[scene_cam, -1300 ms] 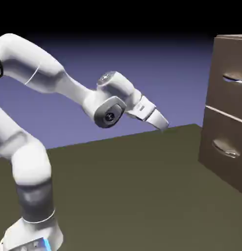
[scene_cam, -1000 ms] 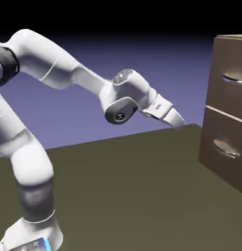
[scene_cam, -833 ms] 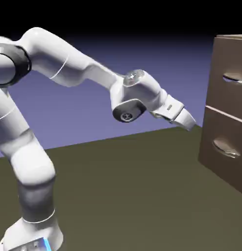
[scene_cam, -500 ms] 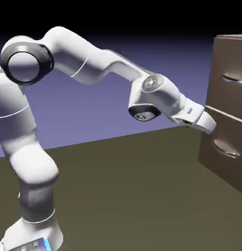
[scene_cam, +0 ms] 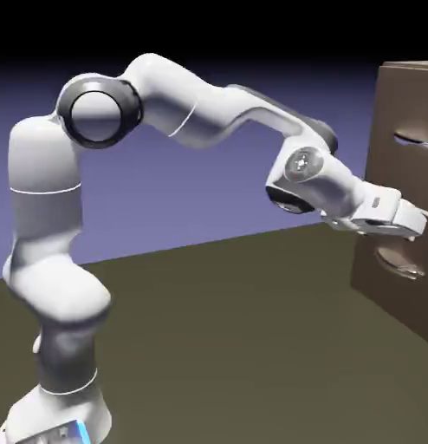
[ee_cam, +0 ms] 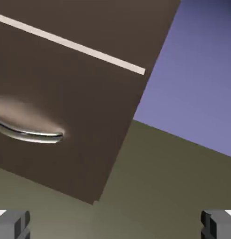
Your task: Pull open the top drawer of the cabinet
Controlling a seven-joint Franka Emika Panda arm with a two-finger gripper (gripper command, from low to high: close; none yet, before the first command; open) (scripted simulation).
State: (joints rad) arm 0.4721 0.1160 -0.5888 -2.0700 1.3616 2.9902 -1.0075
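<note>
Exterior view, cabinet point(scene_cam: 373, 113): tall brown box, smooth flat faces, at right edge
Top drawer point(scene_cam: 408, 165): flat front above pale strip, faces exterior view's left, toward arm
Top handle point(scene_cam: 416, 138): curved shiny metal, long axis roughly sideways
Pincer point(scene_cam: 411, 222): smooth white housing, fingers apart, near cabinet

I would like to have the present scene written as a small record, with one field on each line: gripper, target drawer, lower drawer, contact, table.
gripper: open, nothing between the fingertips
target drawer: top drawer, shut, curved metal handle not grasped
lower drawer: shut, with a similar handle
contact: gripper in front of the cabinet; touching or not, cannot tell
table: dark olive surface
</note>
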